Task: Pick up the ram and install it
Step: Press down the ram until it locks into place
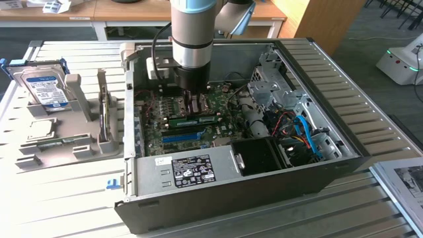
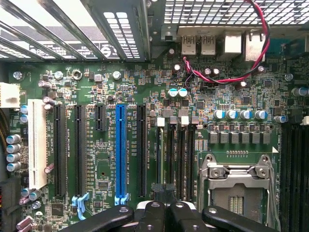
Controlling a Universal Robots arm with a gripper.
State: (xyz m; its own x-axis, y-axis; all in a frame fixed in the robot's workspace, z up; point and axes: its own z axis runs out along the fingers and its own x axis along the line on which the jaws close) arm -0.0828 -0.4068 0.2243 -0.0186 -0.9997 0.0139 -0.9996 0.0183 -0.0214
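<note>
Exterior view: shut jaws press the ram [image 1: 193,120] beneath them.

A robotics lab: an open computer case [image 1: 251,148] on a slatted workbench [image 1: 59,198].

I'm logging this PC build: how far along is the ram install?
Done: the ram is inside the case, standing on edge at the memory slots. In hand: the shut gripper sits right over it. Left: full seating. I cannot tell whether it has clicked in.

The shut tool [image 2: 166,217] hovers over the motherboard [image 2: 231,99] near the blue slot [image 2: 120,152].
</note>
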